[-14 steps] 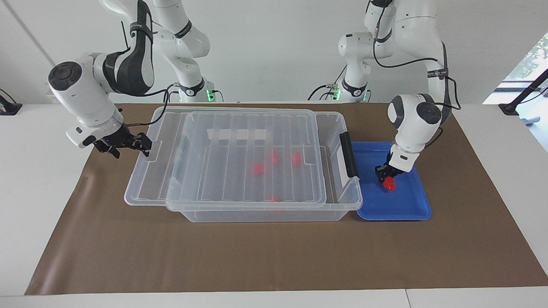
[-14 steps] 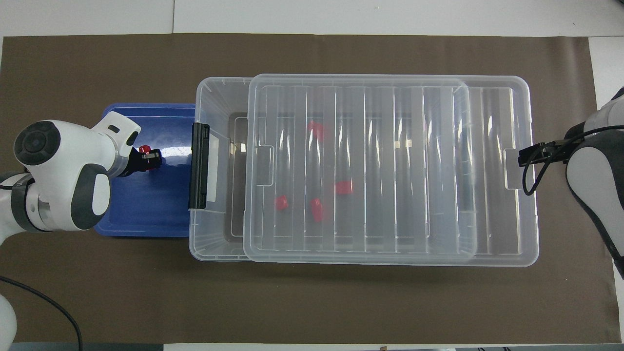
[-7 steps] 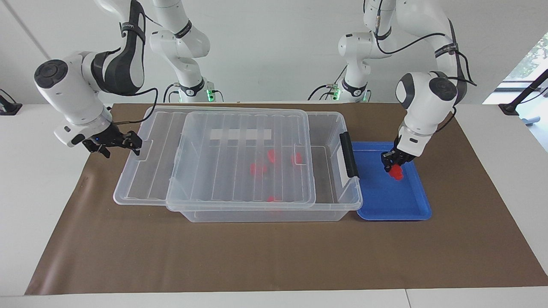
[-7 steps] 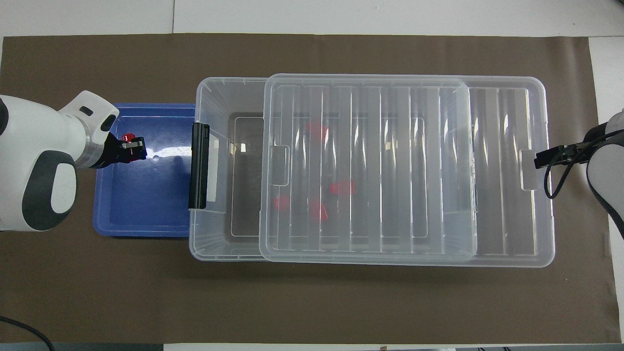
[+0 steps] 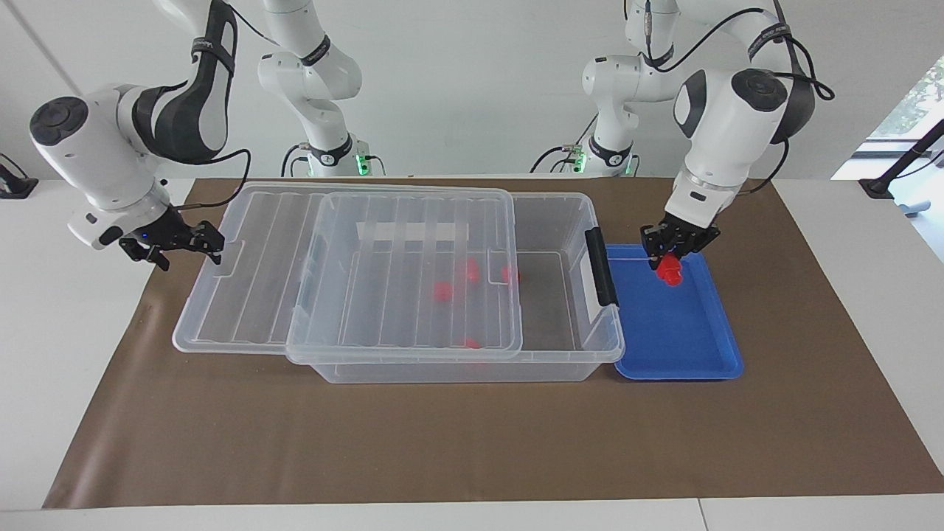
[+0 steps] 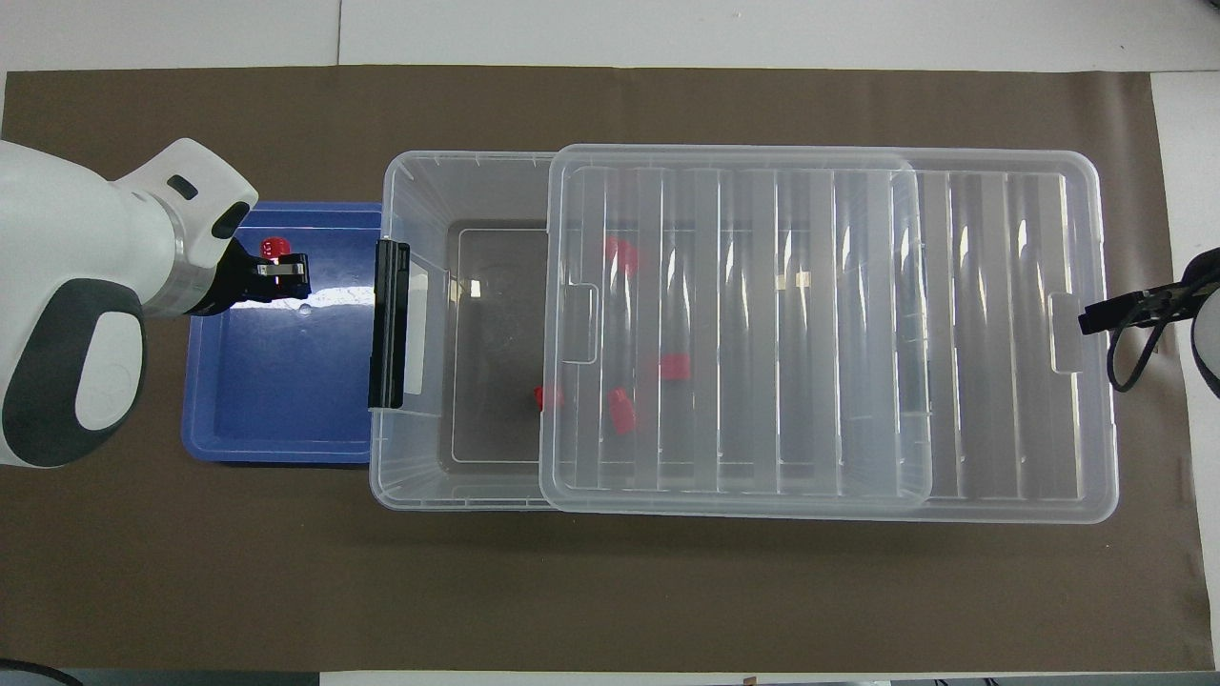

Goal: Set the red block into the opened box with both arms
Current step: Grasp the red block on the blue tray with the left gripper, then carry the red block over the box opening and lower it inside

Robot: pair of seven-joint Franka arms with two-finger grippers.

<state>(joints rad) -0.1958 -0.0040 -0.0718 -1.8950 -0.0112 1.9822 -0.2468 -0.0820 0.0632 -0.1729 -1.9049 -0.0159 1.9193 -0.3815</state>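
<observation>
Starting at the right arm's end of the table, the right gripper (image 5: 210,245) sits low at the short edge of the lid (image 5: 243,295), level with its end tab. Its jaws are spread apart, and from where I stand one fingertip seems to be touching that tab, though I can't say for sure.

The ribbed clear lid lies on top of the box (image 5: 457,371) but is not square on it. It hangs well out past the box toward the right arm's end and leaves a strip of the box uncovered at the end with the black latch (image 5: 599,267). A white label (image 5: 402,232) shows through the plastic on the wall nearer to the robots. Four loose red pieces (image 5: 442,290) lie on the box floor. Three are under the lid, and one is right at the lid's edge beside the uncovered strip.

Just beside the latch end of the box is a shallow blue tray (image 5: 678,346), touching it or nearly so. The left gripper (image 5: 670,258) hangs over the tray, up off its floor and pointing down. Its fingers are clamped on the red block (image 5: 670,271), which sticks out below the fingertips and is clear of the tray.

Everything stands on a brown mat (image 5: 472,442)
</observation>
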